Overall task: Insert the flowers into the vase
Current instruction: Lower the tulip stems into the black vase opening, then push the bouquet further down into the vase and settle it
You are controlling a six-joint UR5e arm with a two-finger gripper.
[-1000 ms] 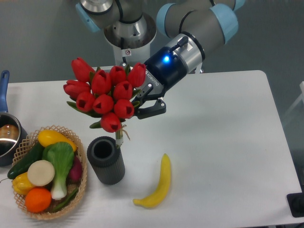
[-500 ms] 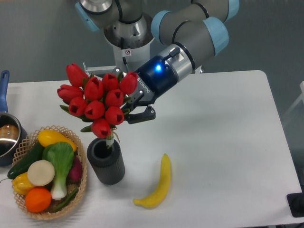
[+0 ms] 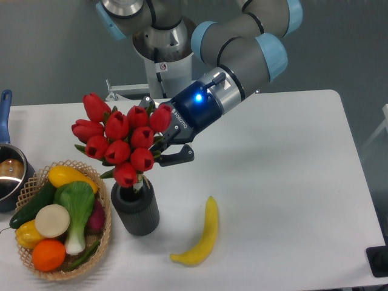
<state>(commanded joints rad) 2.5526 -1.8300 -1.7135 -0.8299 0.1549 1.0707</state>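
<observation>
- While the gripper [image 3: 162, 147] is clamped on the flowers [image 3: 121, 138], the bunch stands directly above the vase [image 3: 136, 212], at its 12 o'clock, with the stems reaching down into the round mouth.
- Red buds spread wider than the vase; the lowest bud sits just over the rim, and short green leaves poke out at the bunch's 3 and 9 o'clock edges.
- One dark finger [image 3: 176, 159] shows at the bunch's 4 o'clock side; the other is hidden behind the buds.
- Arm [image 3: 236, 51] slants in from 1 o'clock of the flowers, a blue light glowing on the wrist.
- Vase stands upright on the white table [image 3: 291, 182], dark grey and ribbed.
- Basket [image 3: 104, 237] touches or nearly touches the vase at its 9 o'clock; I cannot tell which. It holds a leafy green with a white stalk [image 3: 77, 212], an orange [image 3: 48, 254], a cucumber [image 3: 33, 206], a yellow piece [image 3: 66, 176] and other produce.
- Banana [image 3: 203, 233] lies on the table at the vase's 4 o'clock, apart from it.
- Pot [image 3: 9, 173] with a blue handle sits at the table's left edge, at the basket's 10 o'clock.
</observation>
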